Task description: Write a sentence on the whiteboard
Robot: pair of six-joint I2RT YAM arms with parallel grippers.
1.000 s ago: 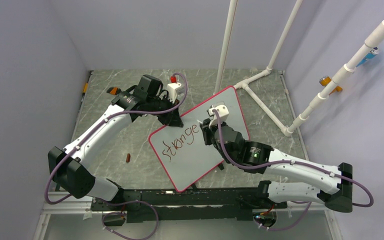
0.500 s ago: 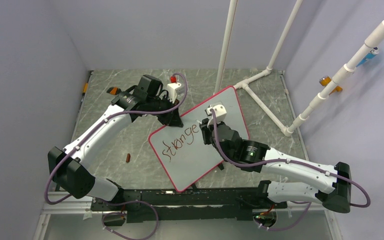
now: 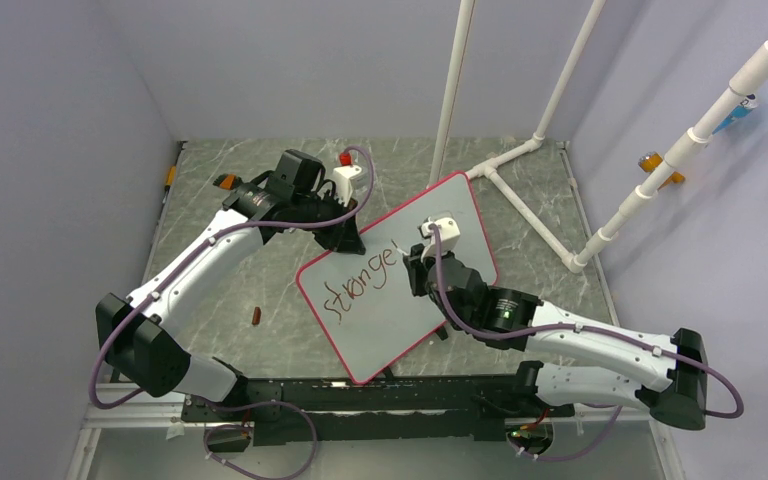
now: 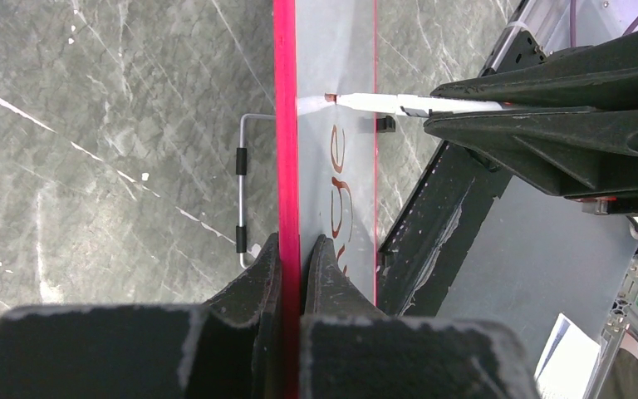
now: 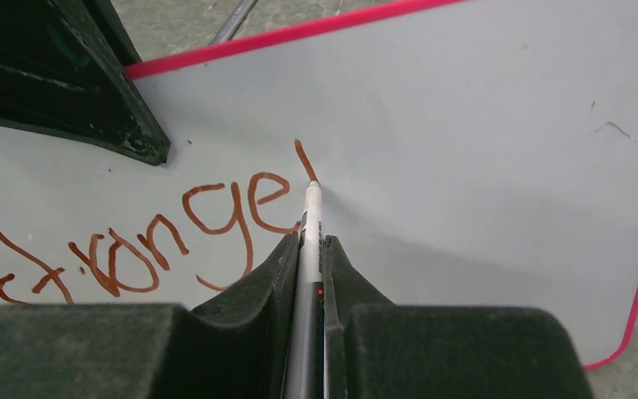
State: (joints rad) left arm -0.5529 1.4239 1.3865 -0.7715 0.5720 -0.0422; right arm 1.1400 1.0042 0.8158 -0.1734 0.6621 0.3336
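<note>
Since a second ago a fresh slanted stroke has appeared after the "e", and the right fingers (image 5: 287, 258) have edged along the board.

Those right fingers are clamped on a slim white marker pen (image 5: 309, 212), whose tip touches the large glossy white whiteboard with a thin pink-red rim (image 3: 380, 335) at the lower end of the new stroke. The loose dark-red handwriting (image 3: 360, 285) reads "stronge" plus that mark, running diagonally across the board. The left fingers (image 4: 320, 262) are pinched tight on the board's rim at its far-left edge. The board sits mid-way across the grey marbled worktop (image 3: 250, 270), between both arms.
</note>
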